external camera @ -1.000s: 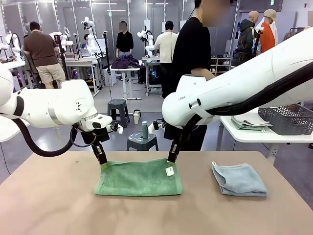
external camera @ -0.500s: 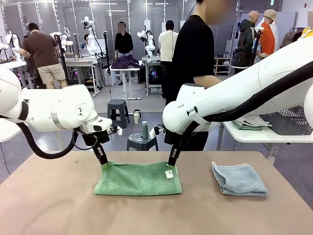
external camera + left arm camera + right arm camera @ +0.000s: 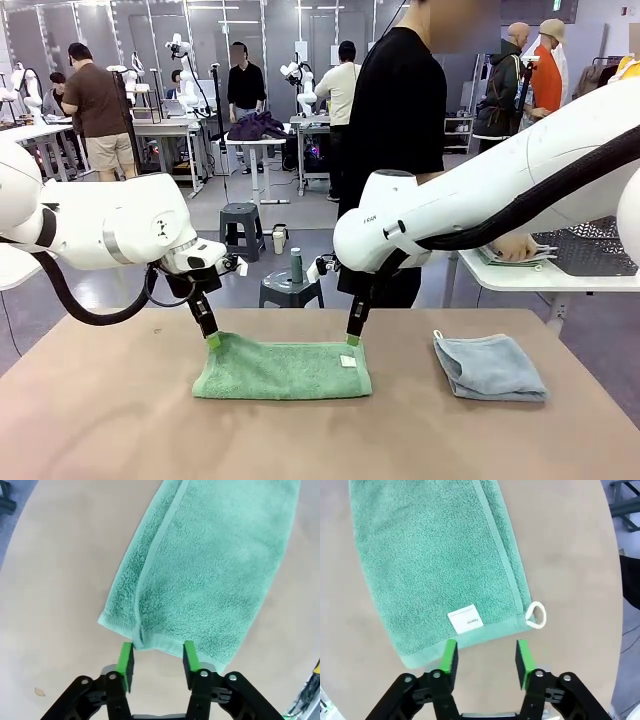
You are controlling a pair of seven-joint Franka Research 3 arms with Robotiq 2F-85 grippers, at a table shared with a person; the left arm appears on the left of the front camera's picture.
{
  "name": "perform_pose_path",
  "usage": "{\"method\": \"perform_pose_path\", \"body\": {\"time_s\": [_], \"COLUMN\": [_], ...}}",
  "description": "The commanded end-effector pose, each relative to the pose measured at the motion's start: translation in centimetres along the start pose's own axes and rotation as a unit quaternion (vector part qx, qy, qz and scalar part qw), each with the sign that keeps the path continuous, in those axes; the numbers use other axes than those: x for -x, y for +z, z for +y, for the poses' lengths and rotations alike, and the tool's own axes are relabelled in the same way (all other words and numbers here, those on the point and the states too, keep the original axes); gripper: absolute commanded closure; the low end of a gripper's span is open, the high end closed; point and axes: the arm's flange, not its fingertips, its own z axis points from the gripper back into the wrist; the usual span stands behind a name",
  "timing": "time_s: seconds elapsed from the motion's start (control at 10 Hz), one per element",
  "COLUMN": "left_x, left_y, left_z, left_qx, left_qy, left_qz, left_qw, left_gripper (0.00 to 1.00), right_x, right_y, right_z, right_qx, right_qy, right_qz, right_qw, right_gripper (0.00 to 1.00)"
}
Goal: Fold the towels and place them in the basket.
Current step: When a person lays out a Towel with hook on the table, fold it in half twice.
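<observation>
The mint green towel [image 3: 282,370] lies folded in a long strip at the middle of the table. My left gripper [image 3: 212,340] stands open just above its far left corner. In the left wrist view the open fingertips [image 3: 125,660] straddle the hem of the green towel [image 3: 210,570] without gripping it. My right gripper [image 3: 352,338] is open over the far right corner, with the white tag [image 3: 465,618] and loop [image 3: 537,615] just beyond its tips. The grey-blue towel [image 3: 490,366] lies folded on the right. The basket [image 3: 590,245] sits on a side table at the right.
A person in black stands at the table's far side, with a hand [image 3: 515,245] on a stack of cloths on the white side table [image 3: 520,278] beside the basket. Bare tabletop [image 3: 300,440] surrounds both towels.
Both grippers have opened and let go of the green towel's far corners. The folded edge has settled flat. The person's hand has reached over to the side table.
</observation>
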Motion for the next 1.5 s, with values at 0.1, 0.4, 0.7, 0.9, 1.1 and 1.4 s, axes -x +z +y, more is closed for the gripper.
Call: {"method": "perform_pose_path", "body": {"time_s": [0.1, 0.4, 0.7, 0.9, 1.1, 1.4], "left_x": [1.4, 2.7, 6.2, 9.5, 13.1, 13.9], "left_y": [1.5, 2.1, 4.1, 4.8, 5.3, 5.6], "left_z": [-0.4, -1.4, -5.4, -8.1, -10.1, -9.3], "left_qx": [-0.015, -0.004, 0.025, 0.03, 0.0, 0.02], "left_qy": [-0.039, 0.0, 0.127, 0.219, 0.278, 0.271], "left_qz": [-0.021, -0.032, -0.099, -0.128, -0.155, -0.149], "left_qw": [0.999, 0.999, 0.987, 0.967, 0.948, 0.951], "left_gripper": [0.0, 0.0, 0.0, 0.0, 0.0, 0.0], "right_x": [0.8, 1.1, 1.4, 0.8, 1.3, 1.5], "right_y": [1.1, 1.6, 3.2, 1.8, 0.3, 0.4], "right_z": [1.0, 1.9, 4.9, 6.4, 5.9, 5.8], "right_qx": [0.026, 0.015, -0.006, -0.028, -0.036, -0.043], "right_qy": [0.004, -0.031, -0.212, -0.299, -0.376, -0.37], "right_qz": [0.003, 0.003, -0.021, -0.02, -0.024, -0.012], "right_qw": [1.0, 0.999, 0.977, 0.954, 0.925, 0.928], "right_gripper": [0.09, 0.0, 0.0, 0.0, 0.0, 0.0]}}
